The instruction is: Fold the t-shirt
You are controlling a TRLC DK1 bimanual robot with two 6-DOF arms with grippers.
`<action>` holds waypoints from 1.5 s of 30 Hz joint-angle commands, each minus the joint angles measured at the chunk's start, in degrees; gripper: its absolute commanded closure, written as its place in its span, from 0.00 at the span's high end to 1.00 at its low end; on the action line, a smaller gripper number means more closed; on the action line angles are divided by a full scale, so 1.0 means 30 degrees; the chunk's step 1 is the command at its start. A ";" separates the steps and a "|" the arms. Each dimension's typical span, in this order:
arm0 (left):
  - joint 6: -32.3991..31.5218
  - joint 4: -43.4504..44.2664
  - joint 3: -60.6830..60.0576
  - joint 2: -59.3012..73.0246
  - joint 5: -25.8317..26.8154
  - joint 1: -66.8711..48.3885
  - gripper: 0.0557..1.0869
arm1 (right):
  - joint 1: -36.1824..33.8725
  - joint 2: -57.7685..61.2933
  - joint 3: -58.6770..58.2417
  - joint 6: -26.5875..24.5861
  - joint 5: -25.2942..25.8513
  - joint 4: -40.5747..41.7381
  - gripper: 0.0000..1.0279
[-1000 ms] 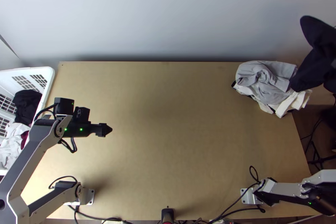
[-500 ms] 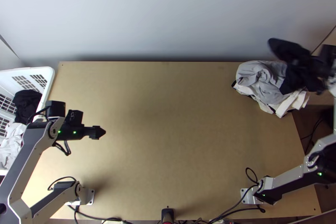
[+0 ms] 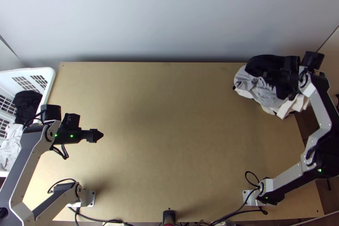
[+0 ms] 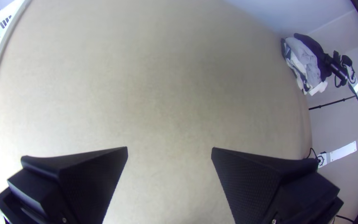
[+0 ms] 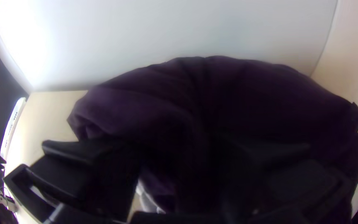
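Observation:
The dark t-shirt (image 3: 265,61) lies bunched over the pile at the table's back right; its far side drapes over the grey cloth. My right gripper (image 3: 268,75) is low over it in the top view. In the right wrist view the dark fabric (image 5: 237,91) spreads beneath my right gripper (image 5: 175,155), whose fingers stand apart; shadow hides where they meet the cloth. At the table's left side, my left gripper (image 3: 100,135) hangs above bare wood. The left wrist view shows my left gripper (image 4: 169,150) open with nothing between its fingers.
Grey cloth (image 3: 262,92) and cream cloth (image 3: 292,106) lie under the dark shirt at the right edge. A white basket (image 3: 50,77) with black and white clothes stands at the left. A pale wall (image 3: 169,18) rises behind the table (image 3: 169,120).
The right arm has swung in from the right edge, bringing the dark shirt down onto the pile; its fingers now stand apart. My left gripper has shifted slightly left and nearer the table's front.

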 commanded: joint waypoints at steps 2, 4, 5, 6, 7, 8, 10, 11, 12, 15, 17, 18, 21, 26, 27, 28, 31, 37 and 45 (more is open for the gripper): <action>-0.0611 0.1121 -0.0334 0.0609 0.0113 -0.0337 0.95 | -0.0048 -0.3118 -0.2604 -0.0064 0.0222 -0.0328 0.97; -0.0963 0.1414 -0.0393 0.0726 0.0113 -0.0601 0.95 | -0.0165 -0.4231 -0.2575 0.0053 0.0163 -0.0768 0.97; -0.1109 0.1561 -0.0422 0.0785 0.0113 -0.0689 0.95 | -0.0194 -0.4729 -0.2457 0.0111 0.0105 -0.1031 0.97; -0.1256 0.1678 -0.0510 0.0814 0.0113 -0.0835 0.95 | -0.0165 -0.5227 -0.2282 0.0258 0.0046 -0.1207 0.97; -0.1344 0.1766 -0.0598 0.0873 0.0113 -0.0952 0.95 | -0.0165 -0.5667 -0.2018 0.0375 -0.0012 -0.1324 0.97; -0.1432 0.1854 -0.0715 0.0873 0.0113 -0.1011 0.95 | -0.0136 -0.6018 -0.1666 0.0697 -0.0071 -0.1441 0.97; -0.1461 0.1912 -0.0891 0.0873 0.0113 -0.1099 0.95 | 0.0040 -0.6428 -0.0553 0.1020 -0.0130 -0.1793 0.97; -0.1461 0.1942 -0.0979 0.0873 0.0113 -0.1099 0.95 | 0.0099 -0.6545 0.0209 0.1430 -0.0159 -0.1969 0.97; -0.1461 0.1971 -0.1067 0.0873 0.0113 -0.1099 0.95 | 0.0216 -0.6575 0.0970 0.1869 -0.0188 -0.2086 0.97; -0.1373 0.1971 -0.1242 0.0814 0.0083 -0.0982 0.95 | 0.0450 -0.6282 0.2933 0.2836 -0.0247 -0.2115 0.97; -0.1314 0.1942 -0.1301 0.0726 0.0083 -0.0982 0.95 | 0.0626 -0.5491 0.3812 0.3129 -0.0218 -0.1676 0.97; -0.1344 0.1942 -0.1301 0.0697 0.0083 -0.0982 0.95 | 0.0655 -0.4934 0.3959 0.3246 -0.0188 -0.1236 0.97; -0.1549 0.1971 -0.1272 0.0521 0.0083 -0.1128 0.95 | 0.0685 -0.2561 0.3841 0.3129 -0.0100 0.0111 0.97; -0.2604 0.2235 -0.1242 -0.0299 0.0083 -0.1656 0.95 | 0.0714 0.0720 0.1996 0.1723 0.0837 0.1371 0.97; -0.2633 0.2235 -0.1301 -0.0504 0.0083 -0.1685 0.95 | 0.0714 0.0984 0.1117 0.1547 0.0896 0.1810 0.97; -0.2662 0.2235 -0.1360 -0.0709 0.0083 -0.1685 0.95 | 0.0714 0.1072 0.0091 0.1225 0.1042 0.2279 0.97; -0.2662 0.1912 -0.1682 -0.1354 0.0054 -0.1656 0.95 | 0.0714 0.0837 -0.3160 0.0932 0.1277 0.3861 0.97; -0.2662 0.1561 -0.2707 -0.2438 -0.0093 -0.1656 0.95 | 0.0685 -0.0422 -0.9020 0.0463 0.1364 0.6791 0.97; -0.2897 0.2381 -0.2737 -0.3170 -0.1587 -0.1597 0.95 | -0.0194 -0.2268 -0.6647 -0.0035 0.1247 0.5209 0.97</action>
